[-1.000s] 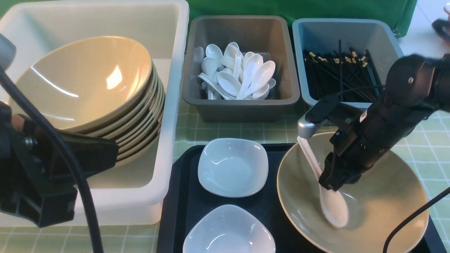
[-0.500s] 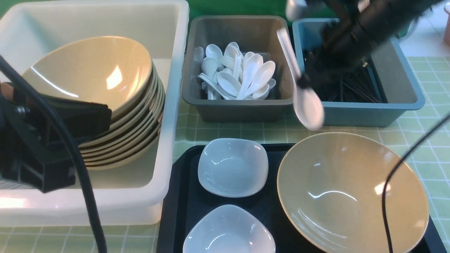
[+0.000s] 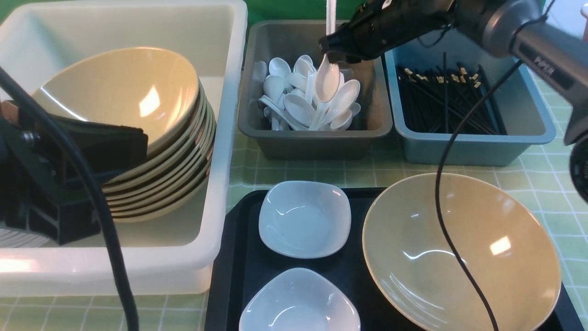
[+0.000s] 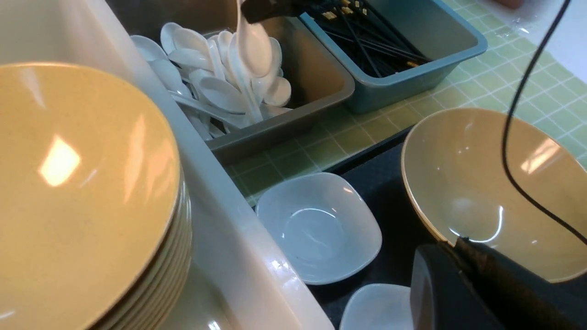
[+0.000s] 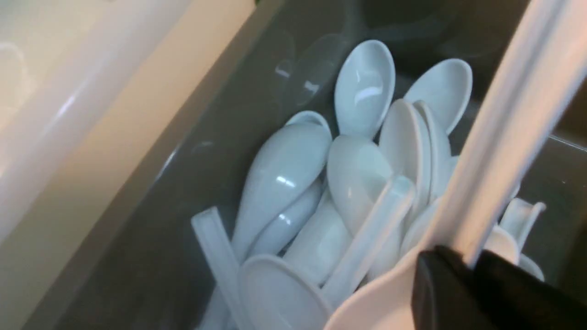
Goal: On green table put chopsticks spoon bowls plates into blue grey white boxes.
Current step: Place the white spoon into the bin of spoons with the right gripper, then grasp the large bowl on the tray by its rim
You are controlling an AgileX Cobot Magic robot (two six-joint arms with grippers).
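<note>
Right arm (image 3: 510, 20) showed a grey tube with pale lettering, then a black wrist and black jaws, thin cable (image 3: 436, 193) in black too. Left arm (image 3: 46, 202) was a chunky black block with one silver screw (image 3: 22, 136) and a thick cable (image 3: 106, 234), also black.

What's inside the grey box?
A heap of white spoons lies in the grey box, and one more spoon hangs just above them. The floor under the heap is covered, so anything beneath cannot be seen.

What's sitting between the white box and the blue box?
The grey box, with a pile of white spoons in it, sits between the white box and the blue box. The front view shows it.
</note>
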